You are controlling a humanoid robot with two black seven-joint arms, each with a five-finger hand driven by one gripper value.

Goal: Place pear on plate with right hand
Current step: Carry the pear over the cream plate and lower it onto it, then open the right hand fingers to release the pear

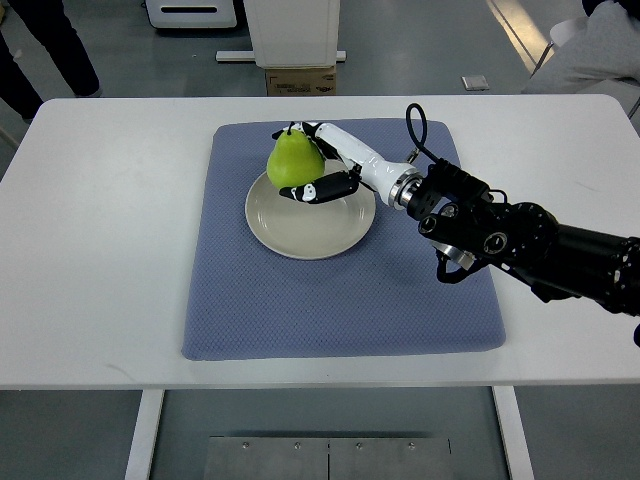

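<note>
My right hand (322, 170) has its white-and-black fingers (325, 188) clamped on the green, smooth-skinned pear (293, 157) at the far rim of the round beige ceramic plate (310, 222), so I judge lowering and letting go come next.

A white desk (90, 250) fills the view, smooth top, rounded corners. Spread flat across its middle lies a blue-grey textured mat (340, 300), roughly square, its edges well inside the desk's edges, bare white surface showing on every side.
</note>
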